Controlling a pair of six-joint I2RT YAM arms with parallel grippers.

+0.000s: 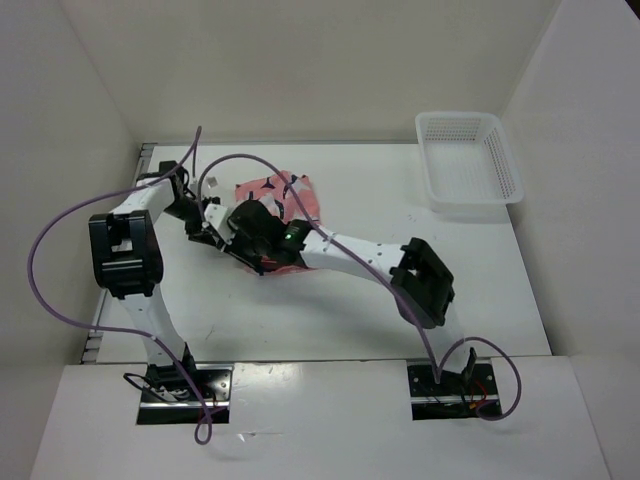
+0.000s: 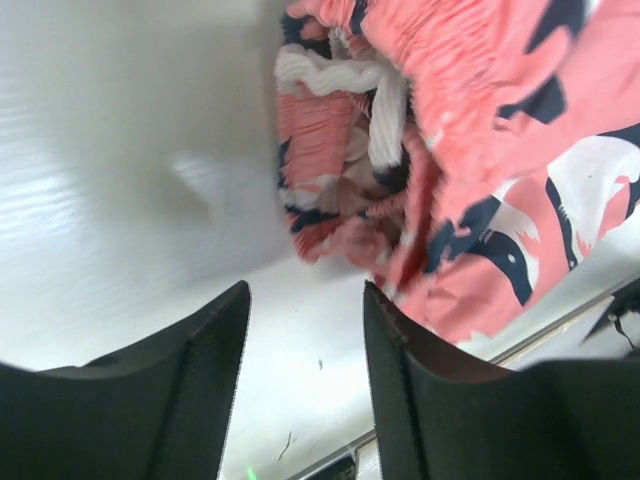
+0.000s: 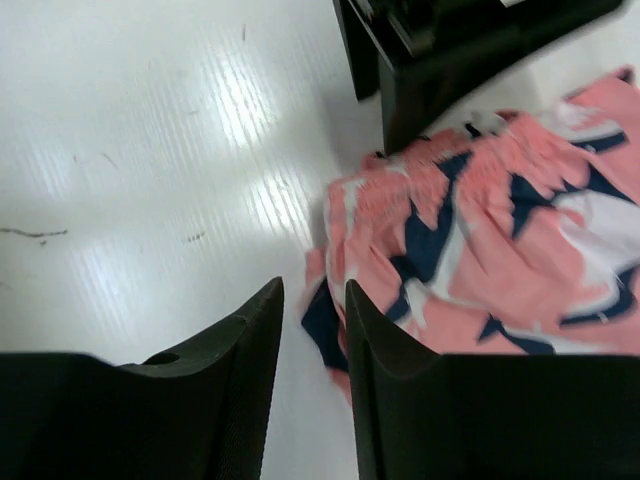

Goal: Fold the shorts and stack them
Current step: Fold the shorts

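Note:
The coral-pink shorts (image 1: 290, 195) with navy and white sharks lie crumpled at the back middle of the table, partly hidden by both grippers. My left gripper (image 1: 213, 232) is open just left of them. In the left wrist view (image 2: 305, 300) only bare table shows between its jaws, and the bunched waistband with white drawstring (image 2: 380, 110) lies just beyond the tips. My right gripper (image 1: 250, 232) hangs well above the shorts' near edge. In the right wrist view (image 3: 313, 295) its jaws stand narrowly apart, with a corner of the shorts (image 3: 330, 320) lying at the gap.
A white plastic mesh basket (image 1: 468, 160) stands at the back right of the table. The left gripper's black fingers (image 3: 420, 70) show close ahead in the right wrist view. White walls enclose the table on three sides.

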